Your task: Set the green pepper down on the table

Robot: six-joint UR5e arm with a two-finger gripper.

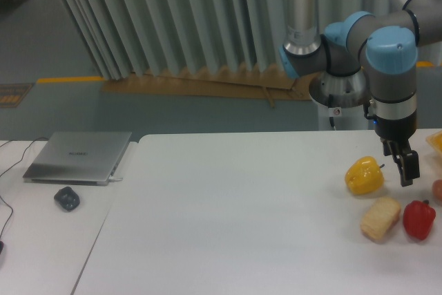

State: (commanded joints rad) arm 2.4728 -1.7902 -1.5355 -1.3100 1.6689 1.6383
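Green pepper is the 1 thing I cannot find from my seat: nothing dark green shows anywhere on the table (pixel 228 212), so I judge it sits past the right edge of the view or hidden behind the arm, and I will not claim more than that.

Working down by size, the table fills the lower part of the view, white and mostly bare on its left and middle. Beside it on the left stands a narrower desk (pixel 41 240) carrying a closed grey laptop (pixel 77 157) and a small dark object (pixel 67 199) that may be a mouse, though the blur makes me unsure.

The arm (pixel 383 46) reaches in from the upper right, wrist pointing down. Its gripper (pixel 406 164) hangs just right of the yellow pepper (pixel 364 175), above the table, with nothing visible between the fingers. From this side-on angle I cannot tell whether the jaws stand apart or together.

Near the right edge lie a pale bread-like piece (pixel 380 218) and the red pepper (pixel 419 218), close together, with slivers of 2 more items cut off at the frame edge.

To do this step well, I would confirm the target before descending, come in from above, and keep the fingers away from the yellow pepper beside them.
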